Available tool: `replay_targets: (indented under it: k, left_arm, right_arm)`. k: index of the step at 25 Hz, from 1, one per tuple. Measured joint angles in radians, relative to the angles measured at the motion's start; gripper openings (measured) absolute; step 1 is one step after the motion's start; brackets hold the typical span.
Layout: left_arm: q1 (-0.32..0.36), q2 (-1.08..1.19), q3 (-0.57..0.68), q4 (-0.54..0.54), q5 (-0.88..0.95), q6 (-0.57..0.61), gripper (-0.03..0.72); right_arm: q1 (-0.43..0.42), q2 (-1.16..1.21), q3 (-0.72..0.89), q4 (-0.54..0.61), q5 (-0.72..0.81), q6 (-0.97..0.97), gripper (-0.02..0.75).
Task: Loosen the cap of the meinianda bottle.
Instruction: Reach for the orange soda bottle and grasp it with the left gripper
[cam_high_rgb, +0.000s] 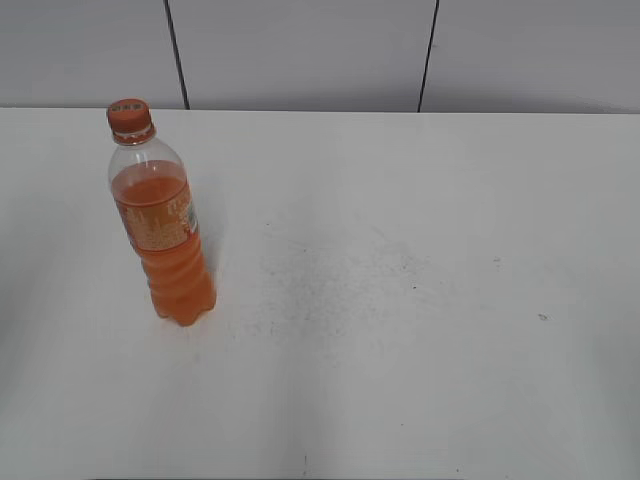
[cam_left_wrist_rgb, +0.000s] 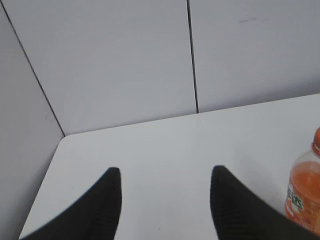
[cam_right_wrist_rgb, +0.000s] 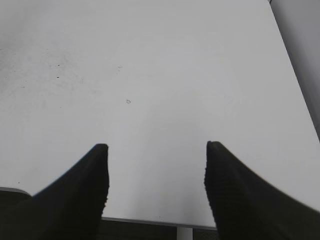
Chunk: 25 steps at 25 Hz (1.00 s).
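Both grippers, left (cam_left_wrist_rgb: 165, 175) and right (cam_right_wrist_rgb: 155, 150), hang open, holding nothing.
Capped (cam_high_rgb: 129, 116) bottle (cam_high_rgb: 160, 235) stands upright at the table's (cam_high_rgb: 420, 300) left.

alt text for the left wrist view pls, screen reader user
The open left hand shows as two dark fingers with nothing between them, above a white table. At the right edge stands part of the meinianda bottle, clear plastic with orange liquid and an orange label. Grey wall panels fill the background.
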Motion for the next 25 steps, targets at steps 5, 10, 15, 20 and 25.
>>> replay_targets:
  k: [5,10,15,20,25]
  left_arm:
    - [0.0,0.18,0.127,-0.047,-0.377,0.0,0.362]
    - [0.0,0.309,0.291,-0.08,-0.701,-0.031,0.362]
    - [0.0,0.422,0.335,-0.04,-0.788,-0.098,0.362]
    - [0.0,0.439,0.335,0.009,-0.798,-0.11,0.362]
    - [0.0,0.444,0.372,0.056,-0.807,-0.115,0.362]
  right_arm:
    - [0.0,0.0,0.0,0.0,0.0,0.0,0.46]
    - [0.0,0.0,0.0,0.0,0.0,0.0,0.46]
    - [0.0,0.0,0.0,0.0,0.0,0.0,0.46]
    - [0.0,0.0,0.0,0.0,0.0,0.0,0.46]
    - [0.0,0.0,0.0,0.0,0.0,0.0,0.46]
